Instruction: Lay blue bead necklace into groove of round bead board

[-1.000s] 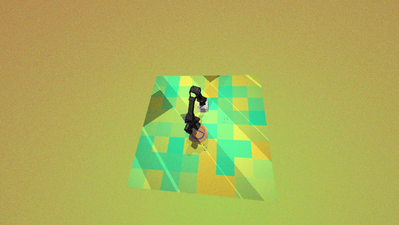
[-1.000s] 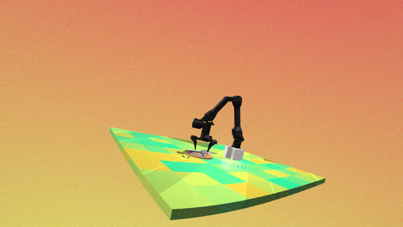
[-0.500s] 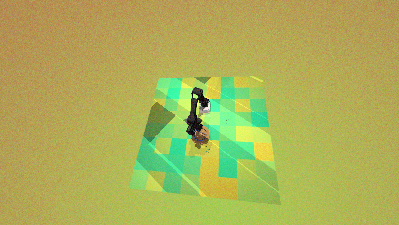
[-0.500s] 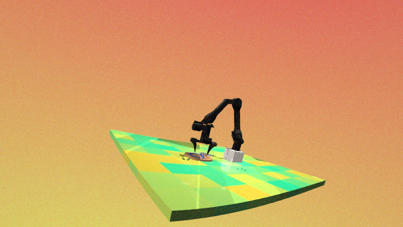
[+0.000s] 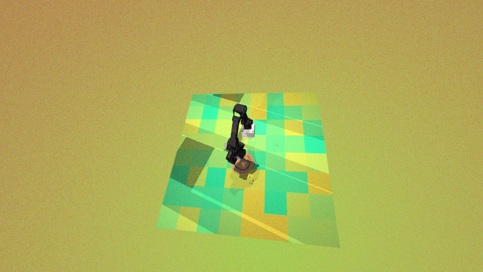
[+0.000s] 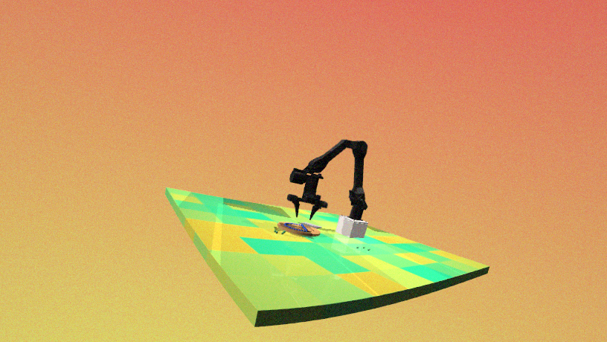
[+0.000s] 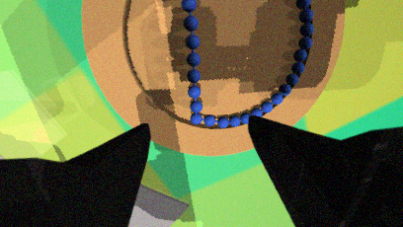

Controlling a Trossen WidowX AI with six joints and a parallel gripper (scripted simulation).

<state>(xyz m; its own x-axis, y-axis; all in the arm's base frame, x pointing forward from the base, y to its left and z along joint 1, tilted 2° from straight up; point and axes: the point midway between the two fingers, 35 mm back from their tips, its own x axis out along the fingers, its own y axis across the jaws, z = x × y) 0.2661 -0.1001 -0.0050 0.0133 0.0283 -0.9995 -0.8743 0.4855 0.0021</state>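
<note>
The round tan bead board (image 7: 106,74) (image 5: 240,172) (image 6: 310,230) lies on the checkered table. The blue bead necklace (image 7: 194,59) (image 5: 249,164) (image 6: 296,226) lies on it. Its right side and near end follow the curved groove (image 7: 129,64). Its left strand runs straight across the board's middle, inside the groove. My gripper (image 7: 200,126) (image 6: 304,215) is open and empty. It hangs a little above the board's near edge, and the black fingers are clear of the beads.
The arm's white base block (image 5: 248,131) (image 6: 352,227) stands just behind the board. Small dark specks (image 5: 251,181) (image 6: 361,247) lie on the green and yellow table (image 5: 297,202) (image 6: 297,276).
</note>
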